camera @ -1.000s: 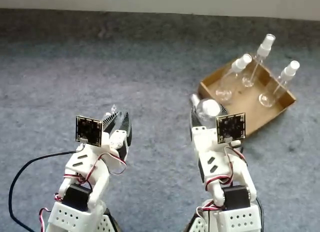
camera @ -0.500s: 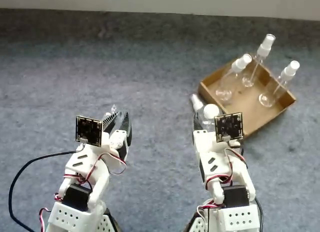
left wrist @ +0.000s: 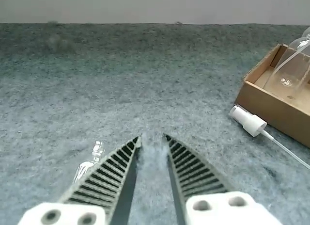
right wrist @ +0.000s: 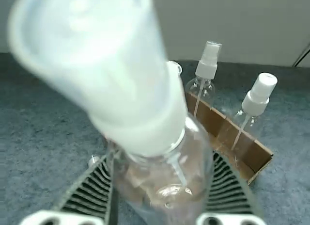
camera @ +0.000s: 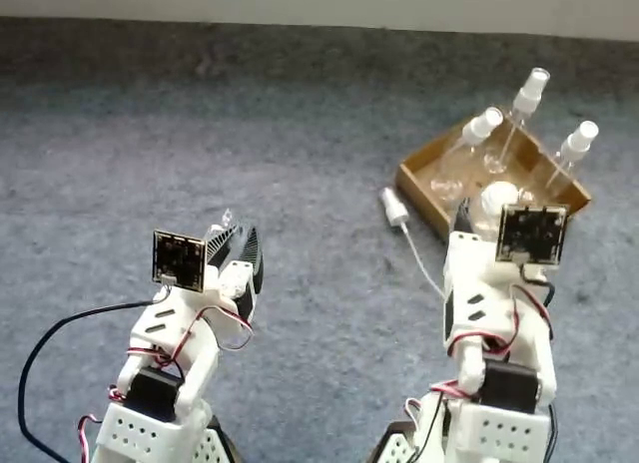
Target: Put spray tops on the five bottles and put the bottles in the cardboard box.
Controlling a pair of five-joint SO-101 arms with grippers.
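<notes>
1. The right fingers [right wrist: 162, 162] are clenched around a clear bottle [right wrist: 160, 191] that carries a white spray top [right wrist: 121, 74]. They hold it top end up over the near side of the cardboard box [camera: 419, 196].
2. The cardboard box sits toward the far right corner of the grey desk [camera: 300, 114], turned at an angle to the desk's edges.
3. Three more bottles stand upright inside the box, each with a white spray top: one at the box's left end [camera: 477, 134], one at its far side [camera: 527, 94], and one at its right end [camera: 574, 146].
4. A loose spray top [camera: 394, 206] with a long thin tube lies on the desk just beside the box's left corner. The tube trails toward the desk's near edge.
5. The left fingers [left wrist: 152, 137] are nearly shut, a little apart and holding nothing. They sit low over the desk, left of the middle and toward the near edge, well apart from the box.
6. A small clear bottle [left wrist: 89, 162] lies on the desk right beside the outer side of one left finger, and that finger hides most of it.
</notes>
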